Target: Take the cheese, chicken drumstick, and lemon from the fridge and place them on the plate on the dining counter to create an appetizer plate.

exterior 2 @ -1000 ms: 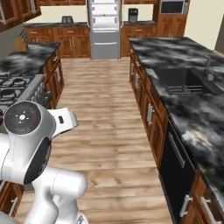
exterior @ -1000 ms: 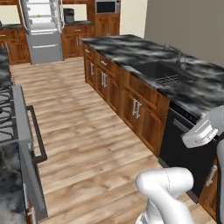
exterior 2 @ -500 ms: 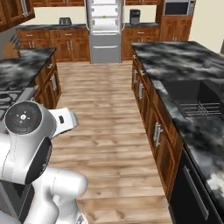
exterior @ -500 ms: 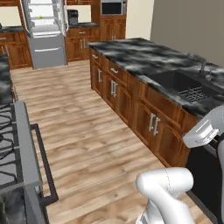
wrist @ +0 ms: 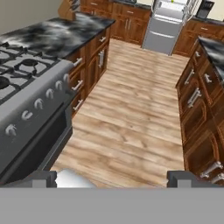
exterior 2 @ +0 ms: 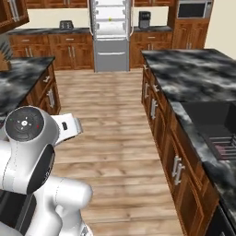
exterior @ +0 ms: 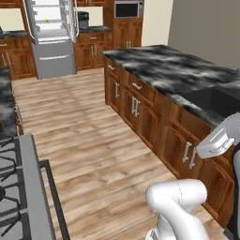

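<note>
The fridge stands open at the far end of the wooden floor, well apart from my gripper, whose jaws are spread wide, empty (a yellow speck, perhaps the lemon, on a shelf).

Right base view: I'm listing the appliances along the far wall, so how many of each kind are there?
tall grey fridge: 1
dark built-in microwave: 1
dark countertop coffee machine: 1
small grey toaster: 1
Total: 4
</note>
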Controlling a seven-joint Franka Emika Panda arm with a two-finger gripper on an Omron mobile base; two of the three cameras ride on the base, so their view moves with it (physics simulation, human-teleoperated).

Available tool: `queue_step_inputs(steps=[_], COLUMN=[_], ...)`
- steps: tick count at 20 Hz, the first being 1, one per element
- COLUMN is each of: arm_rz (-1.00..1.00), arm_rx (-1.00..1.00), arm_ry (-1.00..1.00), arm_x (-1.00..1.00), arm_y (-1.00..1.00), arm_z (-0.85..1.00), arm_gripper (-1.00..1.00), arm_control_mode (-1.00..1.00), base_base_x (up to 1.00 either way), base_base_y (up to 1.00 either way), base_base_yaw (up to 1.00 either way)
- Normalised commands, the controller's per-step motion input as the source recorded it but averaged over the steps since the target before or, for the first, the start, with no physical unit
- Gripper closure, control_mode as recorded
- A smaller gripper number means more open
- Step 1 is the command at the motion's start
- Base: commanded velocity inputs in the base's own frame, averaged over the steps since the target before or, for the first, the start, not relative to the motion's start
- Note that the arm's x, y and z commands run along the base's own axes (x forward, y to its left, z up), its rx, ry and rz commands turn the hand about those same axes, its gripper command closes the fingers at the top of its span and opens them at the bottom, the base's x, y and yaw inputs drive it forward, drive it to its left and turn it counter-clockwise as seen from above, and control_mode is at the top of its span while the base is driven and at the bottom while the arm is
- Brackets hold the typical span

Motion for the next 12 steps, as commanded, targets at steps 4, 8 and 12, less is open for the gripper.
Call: queue_step_inputs(steps=[4, 8, 12], arm_rz=[0.00, 0.00, 0.00], arm_rx=[0.00, 0.00, 0.00], arm_ry=[0.00, 0.00, 0.00], arm_x=[0.00, 0.00, 0.00], arm_y=[0.00, 0.00, 0.00], arm_z=[0.00, 0.00, 0.00], arm_gripper=[-1.00, -1.00, -1.00], arm_control_mode=[1.00, 1.00, 1.00], base_base_x=[1.00, 1.00, 1.00], base_base_y=[0.43, 0.44, 0.44], base_base_yaw=[0.00, 0.00, 0.00])
